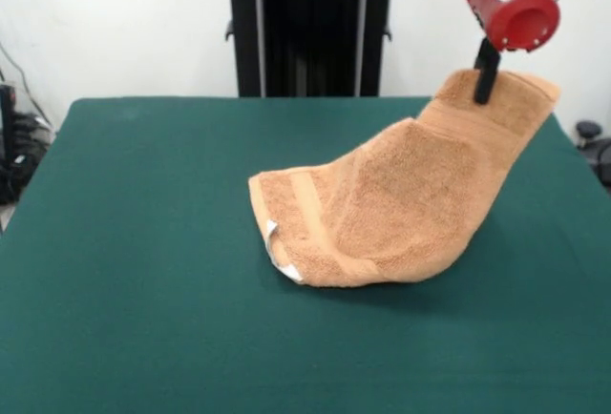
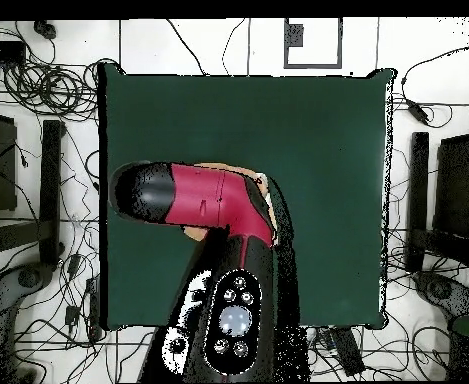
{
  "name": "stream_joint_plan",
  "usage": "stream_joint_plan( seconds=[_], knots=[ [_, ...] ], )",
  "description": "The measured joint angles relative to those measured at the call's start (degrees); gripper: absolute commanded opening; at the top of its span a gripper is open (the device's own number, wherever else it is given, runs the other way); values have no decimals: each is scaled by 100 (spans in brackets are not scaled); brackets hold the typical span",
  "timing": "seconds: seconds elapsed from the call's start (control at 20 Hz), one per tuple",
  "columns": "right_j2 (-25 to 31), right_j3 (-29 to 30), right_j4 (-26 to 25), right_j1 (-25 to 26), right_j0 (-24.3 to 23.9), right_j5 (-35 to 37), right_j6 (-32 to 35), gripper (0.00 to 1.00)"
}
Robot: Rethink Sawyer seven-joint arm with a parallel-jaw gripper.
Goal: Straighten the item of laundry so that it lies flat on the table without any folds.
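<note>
The towel is held raised by the middle of one edge, pinched in the tool; its folded lower end rests on the counter.

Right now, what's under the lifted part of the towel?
The gripper holds one towel edge up; the lower end rests on the green table. Underneath is hidden in front; overhead, the arm covers it.

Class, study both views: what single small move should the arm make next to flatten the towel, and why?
Probably draw the lifted edge outward and lower it. The gripper is shut on the towel at its raised end, while the lower end with the white tag lies folded on the table.
</note>
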Motion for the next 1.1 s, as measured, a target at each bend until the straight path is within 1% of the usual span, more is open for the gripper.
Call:
stream_joint_plan(
  seconds=[0.25,0.35,0.6,0.7,0.8,0.85,1.1],
  knots=[
    [-1,31,-19,22,0,-224,0,0],
    [-4,27,-20,127,6,-553,0,0],
    [-25,-2,-21,470,70,-1105,0,0],
    [-31,-22,-19,703,126,-1370,0,0],
    [-30,-26,-18,852,146,-1483,0,0],
    [-27,-27,-8,1013,150,-1544,0,0],
    [-26,-32,32,1403,143,-1550,0,0]
  ],
)
